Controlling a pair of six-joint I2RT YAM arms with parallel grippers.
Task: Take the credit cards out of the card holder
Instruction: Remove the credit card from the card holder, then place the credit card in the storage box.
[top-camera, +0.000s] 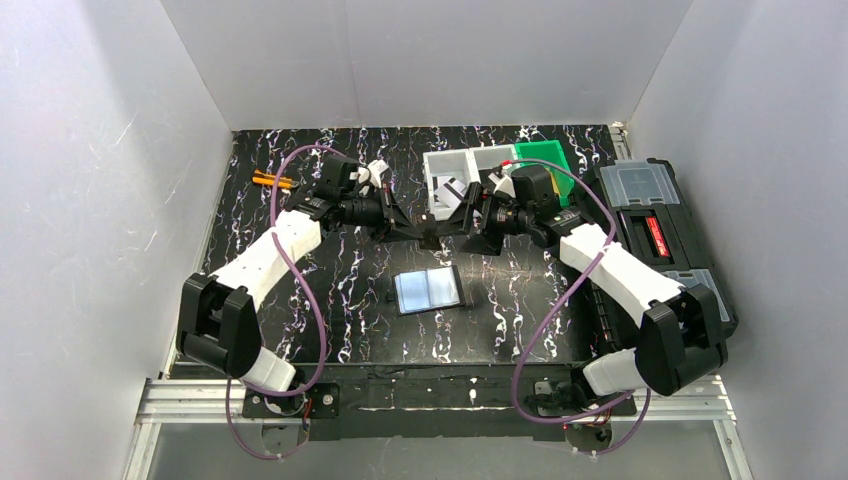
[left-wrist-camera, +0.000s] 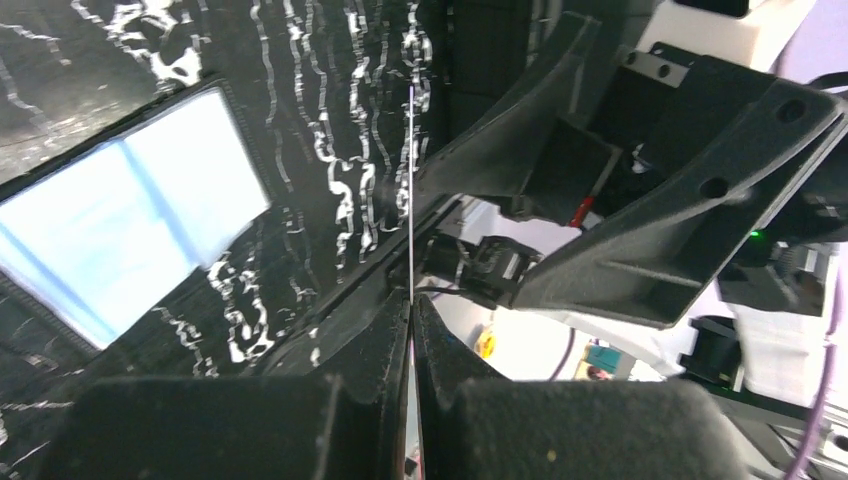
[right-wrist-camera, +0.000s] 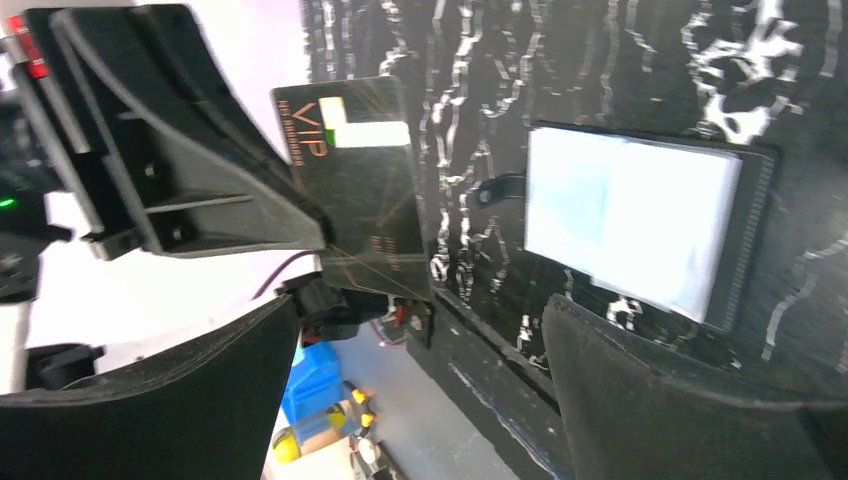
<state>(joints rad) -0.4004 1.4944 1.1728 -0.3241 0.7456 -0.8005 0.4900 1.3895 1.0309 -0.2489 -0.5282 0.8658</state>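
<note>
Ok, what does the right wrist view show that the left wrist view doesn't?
Only the right wrist view shows the face of the thin dark rectangular card, lettered VIP. Only the left wrist view shows that card edge-on, a pale line clamped in the shut left gripper. Both show the open black folding card holder, glossy pale-blue inside.

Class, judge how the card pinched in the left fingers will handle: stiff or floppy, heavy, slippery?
Probably stiff: the card juts straight from the left fingers, no sag. Likely light: edge-on it is a hairline. Perhaps slippery: its face looks glossy.
</note>
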